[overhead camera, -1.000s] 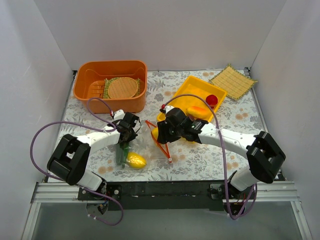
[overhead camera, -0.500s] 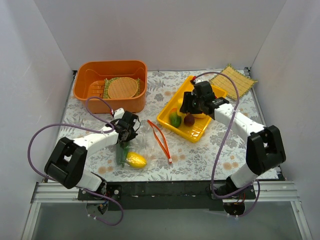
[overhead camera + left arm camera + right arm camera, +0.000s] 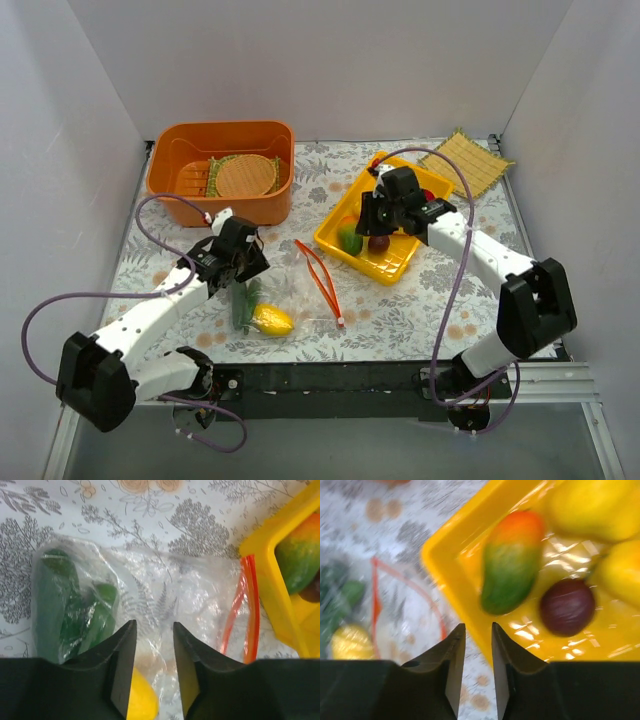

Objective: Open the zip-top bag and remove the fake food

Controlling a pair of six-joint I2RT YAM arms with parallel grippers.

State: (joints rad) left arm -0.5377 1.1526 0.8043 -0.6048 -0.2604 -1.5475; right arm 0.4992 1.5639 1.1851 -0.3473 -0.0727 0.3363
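Observation:
The zip-top bag [image 3: 290, 298] lies flat on the flowered cloth, its orange-red zip strip [image 3: 321, 281] gaping toward the right. Inside it are a yellow piece [image 3: 272, 320] and green pieces [image 3: 242, 306] of fake food. My left gripper [image 3: 243, 266] hovers open over the bag's left end. In the left wrist view the crinkled bag [image 3: 165, 595] shows between the parted fingers of my left gripper [image 3: 153, 625], beside the green pieces [image 3: 70, 610]. My right gripper [image 3: 373, 226] hangs open and empty over the yellow tray [image 3: 399, 264]. A mango [image 3: 512, 562] and a dark purple piece [image 3: 567, 607] lie there.
An orange bin [image 3: 222, 170] with a round woven mat [image 3: 246, 176] stands at the back left. A square straw mat [image 3: 467, 162] lies at the back right. The yellow tray also holds a red piece [image 3: 428, 196] and yellow pieces [image 3: 590, 505].
My right gripper went from the bag's mouth to the tray, where a mango and purple piece now lie. My left gripper opened off the bag and rose above it.

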